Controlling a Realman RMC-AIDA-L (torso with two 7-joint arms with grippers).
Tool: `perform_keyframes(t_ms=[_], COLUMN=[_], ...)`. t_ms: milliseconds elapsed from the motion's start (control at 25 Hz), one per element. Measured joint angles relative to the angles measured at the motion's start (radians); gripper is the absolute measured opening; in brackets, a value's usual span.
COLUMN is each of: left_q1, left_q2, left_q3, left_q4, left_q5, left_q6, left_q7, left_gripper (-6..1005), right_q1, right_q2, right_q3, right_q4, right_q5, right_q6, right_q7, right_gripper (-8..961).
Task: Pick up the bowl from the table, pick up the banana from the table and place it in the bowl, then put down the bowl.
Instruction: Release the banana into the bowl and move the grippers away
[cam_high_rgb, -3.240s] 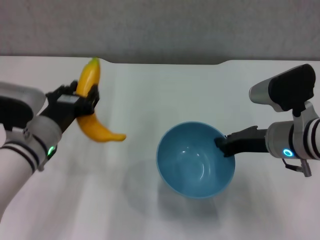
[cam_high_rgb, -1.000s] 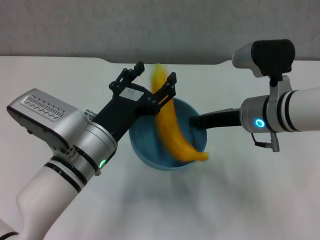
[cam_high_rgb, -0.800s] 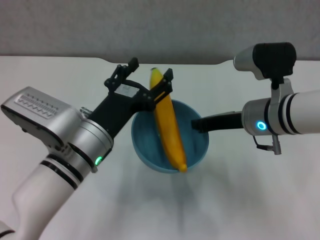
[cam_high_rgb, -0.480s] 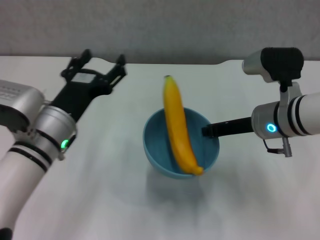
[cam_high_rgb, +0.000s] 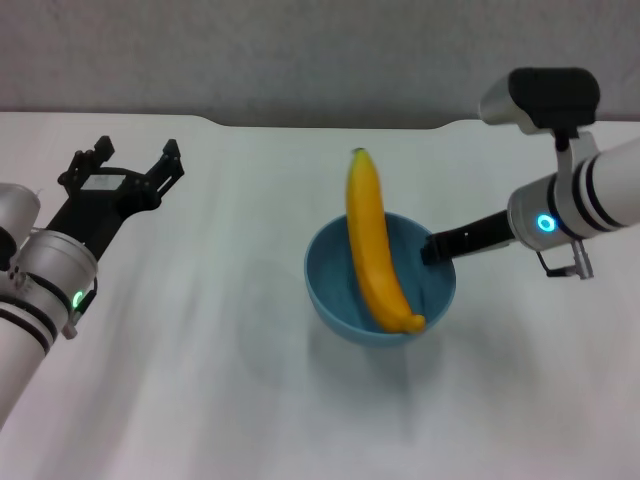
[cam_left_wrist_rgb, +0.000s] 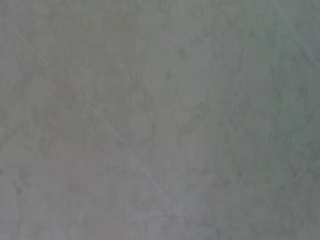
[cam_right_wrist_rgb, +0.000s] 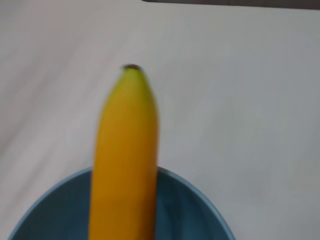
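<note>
The light-blue bowl (cam_high_rgb: 335, 285) hangs a little above the white table (cam_high_rgb: 220, 380), and my right gripper (cam_high_rgb: 432, 248) is shut on its right rim. The yellow banana (cam_high_rgb: 374, 242) rests across the bowl, its greenish tip poking out over the far rim and its other end on the near rim. In the right wrist view the banana (cam_right_wrist_rgb: 125, 155) rises out of the bowl (cam_right_wrist_rgb: 195, 210). My left gripper (cam_high_rgb: 125, 160) is open and empty, far off to the left above the table.
A shallow notch (cam_high_rgb: 330, 125) is cut in the table's far edge behind the bowl, with a grey wall beyond. The left wrist view shows only the grey wall.
My left gripper let go of the banana into the bowl and drew back far to the left. The right arm carried the bowl a little to the right.
</note>
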Motion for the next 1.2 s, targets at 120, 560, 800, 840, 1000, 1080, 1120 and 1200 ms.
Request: perform_keyframes(t_ms=[120,560,800,840,1000,1080,1120,1200], left_q1=[-0.002,0.003,0.001,0.001,0.002,0.003,0.003,0.003], left_q2=[0.000,0.000,-0.001,-0.001,-0.003,-0.003,-0.003,-0.003], left_q3=[-0.014,-0.026,-0.027,-0.027,-0.026,-0.026,-0.026,-0.027], left_q4=[0.009,0.013,0.024,0.025,0.026,0.027,0.028,0.033], left_q5=[0.000,0.000,0.000,0.000,0.000,0.000,0.000,0.000], left_q6=[0.000,0.006,0.009,0.009,0.009,0.009,0.009,0.010], left_q7=[0.004,0.008,0.003,0.003,0.003,0.003,0.003,0.002], left_gripper=[898,898,898,898,898,898,898,898], right_q1=[0.046,0.051,0.031,0.029,0.023,0.022,0.022,0.021], right_q2=[0.001,0.018,0.018,0.018,0.020,0.020,0.020,0.020], right_q3=[0.005,-0.053,-0.057,-0.057,-0.067,-0.068,-0.069,-0.069], right_q4=[0.046,0.079,0.094,0.095,0.095,0.095,0.095,0.096], right_q5=[-0.017,-0.010,-0.009,-0.009,-0.009,-0.009,-0.009,-0.009], right_q6=[0.005,-0.005,0.003,0.003,0.004,0.005,0.006,0.009], right_q7=[-0.003,-0.006,-0.007,-0.007,-0.007,-0.007,-0.007,-0.007], right_gripper=[40,40,41,41,41,41,41,41])
